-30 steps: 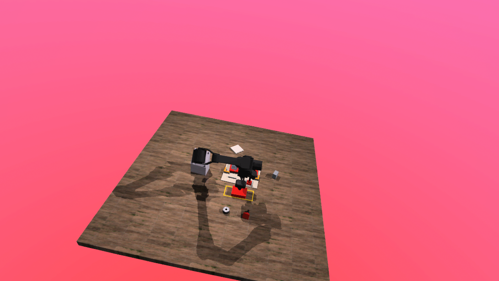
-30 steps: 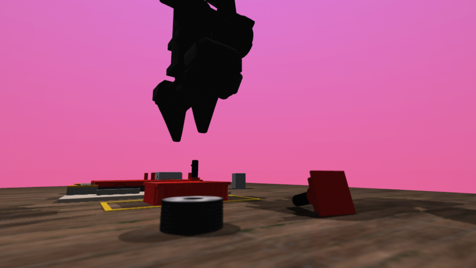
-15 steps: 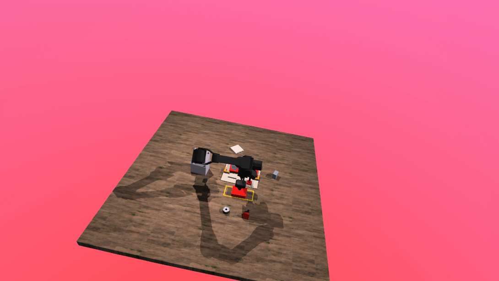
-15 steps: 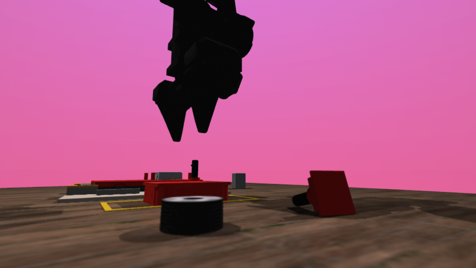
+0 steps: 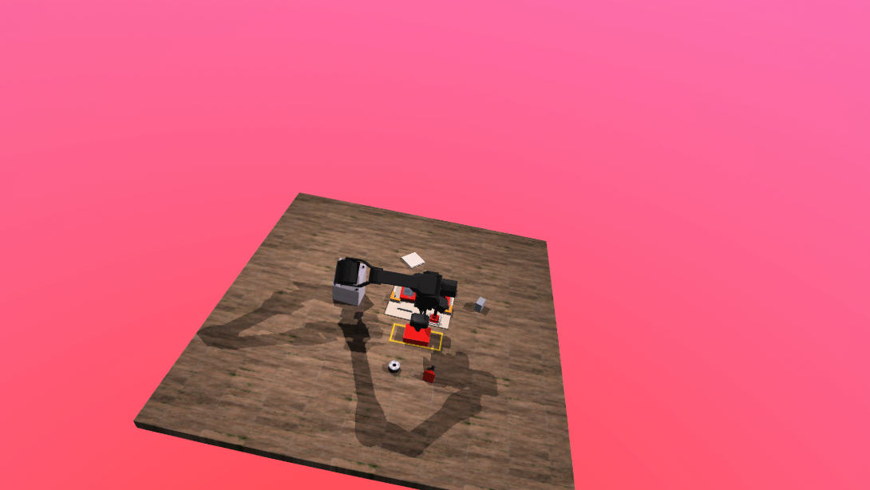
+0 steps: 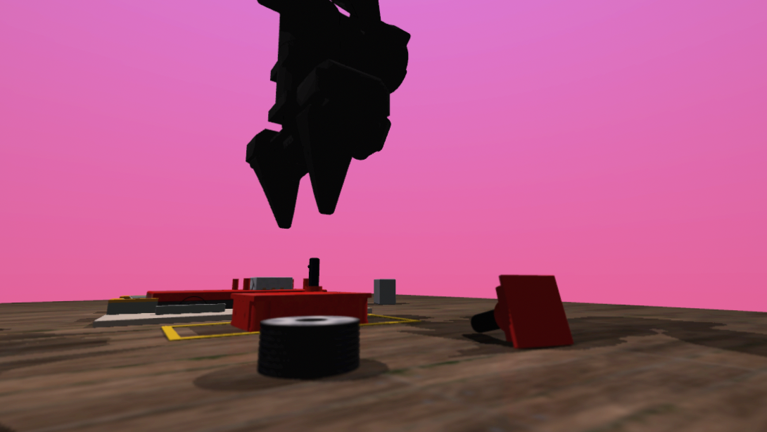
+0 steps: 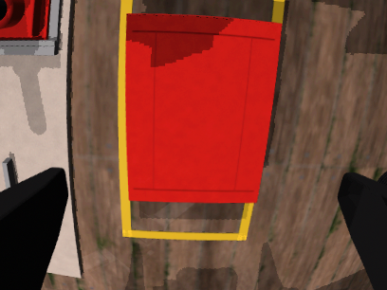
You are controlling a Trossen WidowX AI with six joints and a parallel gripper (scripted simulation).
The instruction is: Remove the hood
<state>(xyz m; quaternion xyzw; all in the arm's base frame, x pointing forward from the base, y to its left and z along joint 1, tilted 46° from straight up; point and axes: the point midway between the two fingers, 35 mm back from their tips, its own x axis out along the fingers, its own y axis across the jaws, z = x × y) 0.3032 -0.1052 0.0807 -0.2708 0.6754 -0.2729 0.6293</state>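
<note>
final step of the task. the red hood (image 7: 199, 110) lies flat on the table (image 5: 255, 377) within the yellow marked area (image 7: 124, 141), its right edge at the yellow line. the gripper (image 6: 305, 217) hangs well above it, fingers spread wide and pinching nothing. by judgement, nothing further is called for except staying clear.

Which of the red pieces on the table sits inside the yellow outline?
The flat red hood, straight below the open pincer, lies within the yellow outline. The other loose red piece leans tilted on bare wood, outside it.
</note>
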